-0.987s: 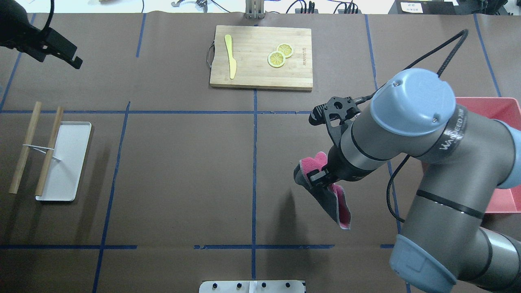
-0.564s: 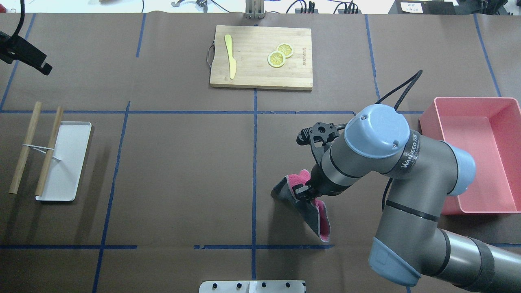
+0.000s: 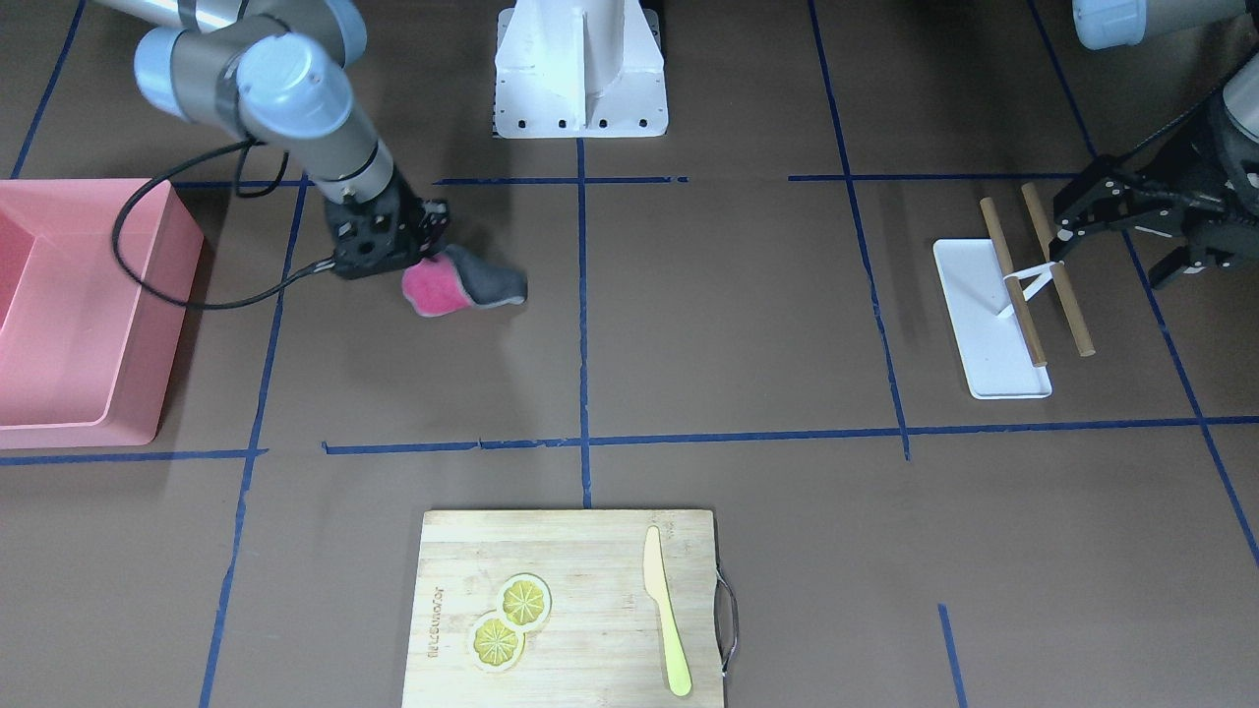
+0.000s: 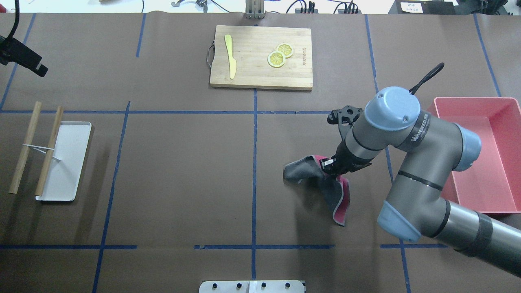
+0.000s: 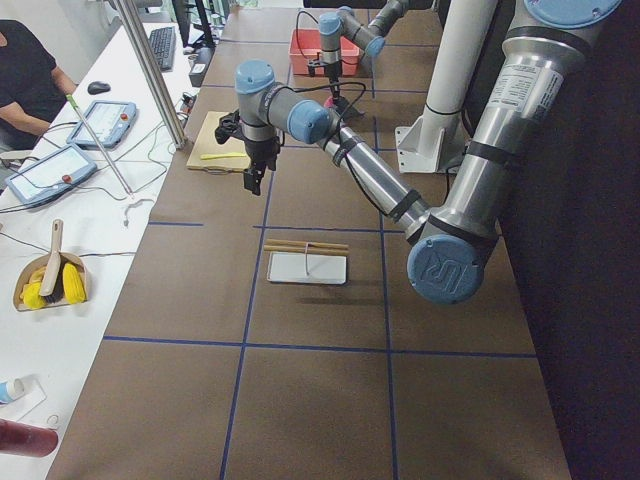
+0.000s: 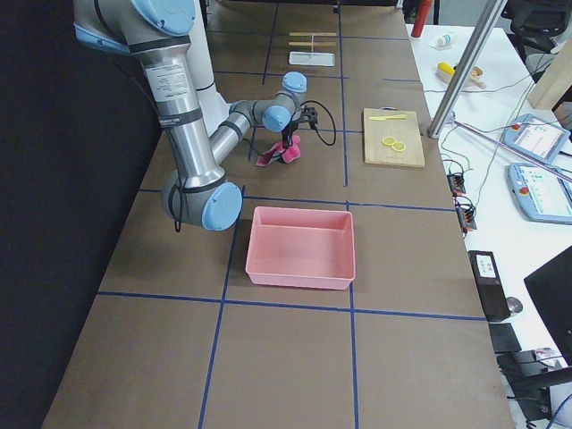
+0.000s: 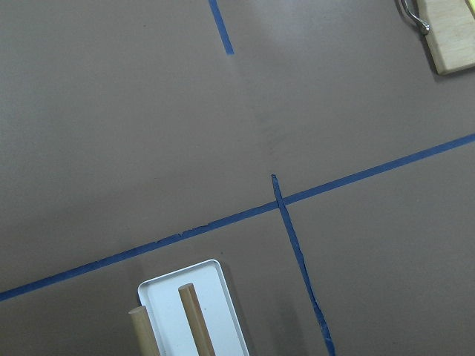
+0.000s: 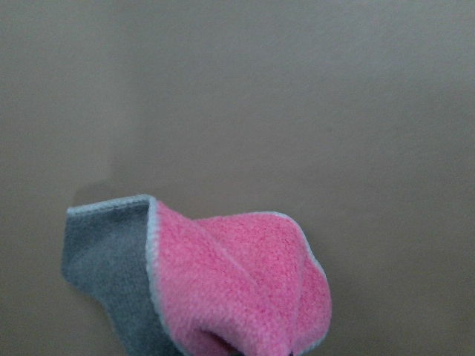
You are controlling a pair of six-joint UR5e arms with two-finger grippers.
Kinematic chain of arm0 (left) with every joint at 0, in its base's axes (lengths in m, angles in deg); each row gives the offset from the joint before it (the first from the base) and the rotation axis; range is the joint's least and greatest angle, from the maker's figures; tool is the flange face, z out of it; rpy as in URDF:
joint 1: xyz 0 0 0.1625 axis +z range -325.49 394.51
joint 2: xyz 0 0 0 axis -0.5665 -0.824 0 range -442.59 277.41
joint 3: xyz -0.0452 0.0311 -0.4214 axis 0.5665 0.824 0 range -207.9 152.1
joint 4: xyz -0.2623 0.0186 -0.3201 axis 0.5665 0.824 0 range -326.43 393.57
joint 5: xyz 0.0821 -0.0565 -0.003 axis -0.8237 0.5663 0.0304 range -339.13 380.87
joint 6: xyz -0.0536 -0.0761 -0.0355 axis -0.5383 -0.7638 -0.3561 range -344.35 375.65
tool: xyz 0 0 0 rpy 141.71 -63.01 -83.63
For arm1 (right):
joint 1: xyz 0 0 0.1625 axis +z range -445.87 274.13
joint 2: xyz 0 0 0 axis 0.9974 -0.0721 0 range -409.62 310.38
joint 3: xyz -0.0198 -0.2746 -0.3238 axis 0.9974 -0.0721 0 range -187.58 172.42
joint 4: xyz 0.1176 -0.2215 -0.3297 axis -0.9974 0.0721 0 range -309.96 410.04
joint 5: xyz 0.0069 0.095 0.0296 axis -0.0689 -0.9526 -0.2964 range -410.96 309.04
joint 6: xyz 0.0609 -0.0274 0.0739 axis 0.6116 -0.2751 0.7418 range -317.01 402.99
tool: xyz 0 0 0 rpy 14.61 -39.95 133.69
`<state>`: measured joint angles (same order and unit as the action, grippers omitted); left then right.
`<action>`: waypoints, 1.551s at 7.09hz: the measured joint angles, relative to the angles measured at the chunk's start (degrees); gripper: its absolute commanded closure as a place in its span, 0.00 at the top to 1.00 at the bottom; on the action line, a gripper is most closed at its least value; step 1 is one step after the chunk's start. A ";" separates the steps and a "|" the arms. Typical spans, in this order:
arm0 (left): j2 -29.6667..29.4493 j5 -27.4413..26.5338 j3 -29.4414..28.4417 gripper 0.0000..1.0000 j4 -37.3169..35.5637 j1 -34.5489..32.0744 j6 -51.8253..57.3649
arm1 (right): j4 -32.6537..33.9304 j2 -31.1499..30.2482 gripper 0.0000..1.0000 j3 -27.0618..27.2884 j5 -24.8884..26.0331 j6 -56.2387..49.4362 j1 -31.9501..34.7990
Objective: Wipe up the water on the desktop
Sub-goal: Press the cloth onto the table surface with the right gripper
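Note:
The desktop is dark brown with blue tape lines. My right gripper is shut on a pink and grey cloth and holds it just above the desktop right of the centre line. The cloth trails toward the robot. It also shows in the front-facing view below the right gripper, and in the right wrist view. I see no plain patch of water. My left gripper is open and empty, hovering by the wooden sticks at the far left.
A bamboo cutting board with a yellow knife and lemon slices lies at the far middle. A pink bin stands on the right. A white tray with two wooden sticks lies on the left.
The right arm dragged the cloth left and toward the robot, then back right and away. The left gripper moved left toward the view's edge.

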<state>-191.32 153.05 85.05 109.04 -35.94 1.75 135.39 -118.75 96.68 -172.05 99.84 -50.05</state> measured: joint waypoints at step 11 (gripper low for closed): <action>2.57 -0.04 -10.18 1.00 -3.41 -13.95 24.92 | -0.35 1.38 0.00 -2.11 -2.37 11.36 -3.64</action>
<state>-188.75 153.01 74.87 105.63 -49.89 26.67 135.04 -117.37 94.57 -174.43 111.19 -53.69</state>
